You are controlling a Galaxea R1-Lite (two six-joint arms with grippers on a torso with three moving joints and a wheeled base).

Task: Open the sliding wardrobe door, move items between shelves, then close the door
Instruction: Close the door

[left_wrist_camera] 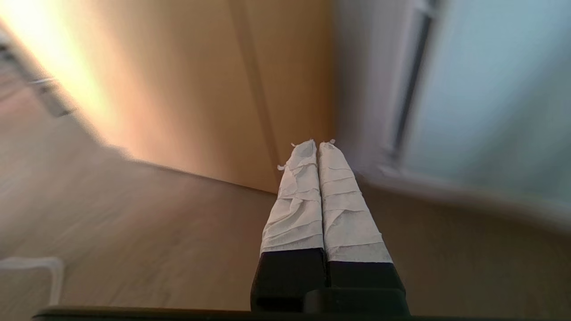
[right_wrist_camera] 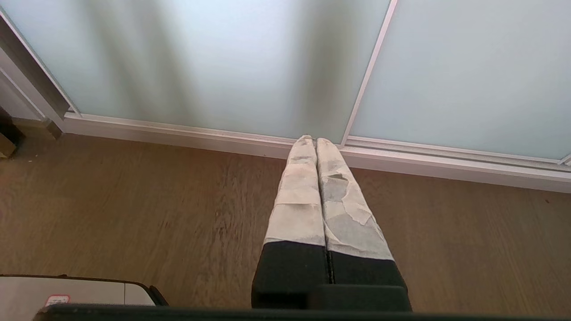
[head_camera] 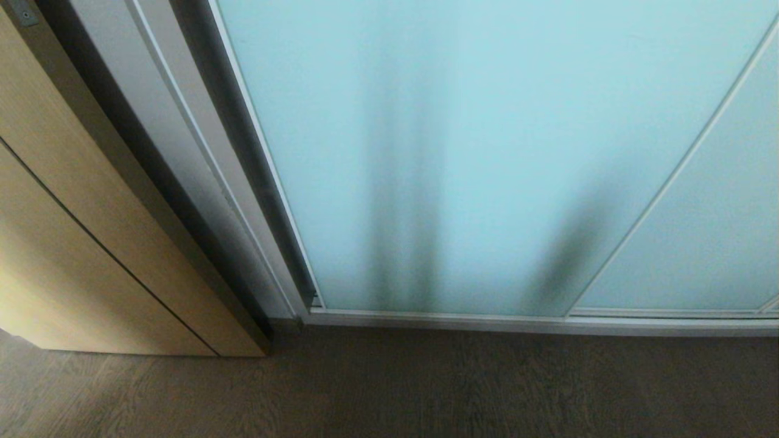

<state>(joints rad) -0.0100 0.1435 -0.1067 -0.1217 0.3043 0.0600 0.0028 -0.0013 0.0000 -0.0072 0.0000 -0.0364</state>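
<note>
You face the sliding wardrobe door (head_camera: pixel 426 152), a frosted aqua panel in a thin silver frame that stands upright with its long axis vertical, fills the middle of the head view, meets the bottom track (head_camera: pixel 535 322) at the dark wood floor (head_camera: pixel 426 389) and lies shut against the grey jamb (head_camera: pixel 201 146). Left of the jamb stands the open light wood room door (head_camera: pixel 91 243). Your left gripper (left_wrist_camera: pixel 319 143) points at the wood door's foot and your right gripper (right_wrist_camera: pixel 315 139) at the track, both low over the floor, taped fingers pressed together, holding nothing.
</note>
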